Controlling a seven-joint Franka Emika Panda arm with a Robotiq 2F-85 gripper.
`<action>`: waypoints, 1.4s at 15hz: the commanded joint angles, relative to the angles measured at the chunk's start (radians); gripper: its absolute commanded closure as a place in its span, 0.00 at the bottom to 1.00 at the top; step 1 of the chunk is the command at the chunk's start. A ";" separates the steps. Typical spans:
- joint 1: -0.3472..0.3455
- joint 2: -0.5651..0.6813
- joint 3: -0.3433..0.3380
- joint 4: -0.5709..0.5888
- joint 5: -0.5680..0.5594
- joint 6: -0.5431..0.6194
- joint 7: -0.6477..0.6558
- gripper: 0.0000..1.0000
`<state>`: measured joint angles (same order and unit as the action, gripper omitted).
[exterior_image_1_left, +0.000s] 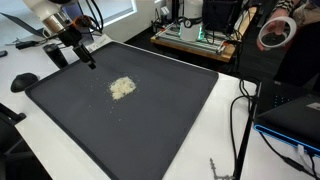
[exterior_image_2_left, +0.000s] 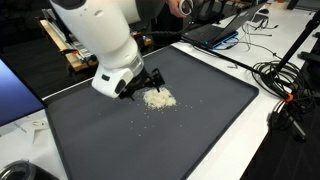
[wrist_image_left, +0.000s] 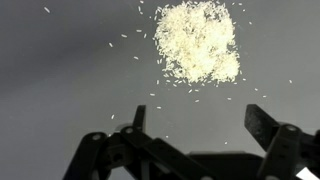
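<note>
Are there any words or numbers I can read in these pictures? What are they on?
None can be read.
The mat, the rice pile and the gripper show no writing.
Anything on the laptop in the background is too small and blurred to read.

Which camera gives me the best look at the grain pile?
The wrist view: the grain pile is close, single grains distinct. Both exterior views show only a small pale patch on the dark mat.

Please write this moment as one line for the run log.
gripper: jaws open, empty | nearest: pile of rice grains, some scattered, not touched, ahead of jaws | surface: dark mat
</note>
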<state>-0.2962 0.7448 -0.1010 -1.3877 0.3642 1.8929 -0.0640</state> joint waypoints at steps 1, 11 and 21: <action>0.036 0.109 0.006 0.206 -0.082 -0.099 0.083 0.00; 0.200 0.290 -0.010 0.551 -0.340 -0.363 0.197 0.00; 0.433 0.365 -0.064 0.671 -0.554 -0.395 0.331 0.00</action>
<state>0.0778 1.0826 -0.1266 -0.7557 -0.1328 1.5094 0.1999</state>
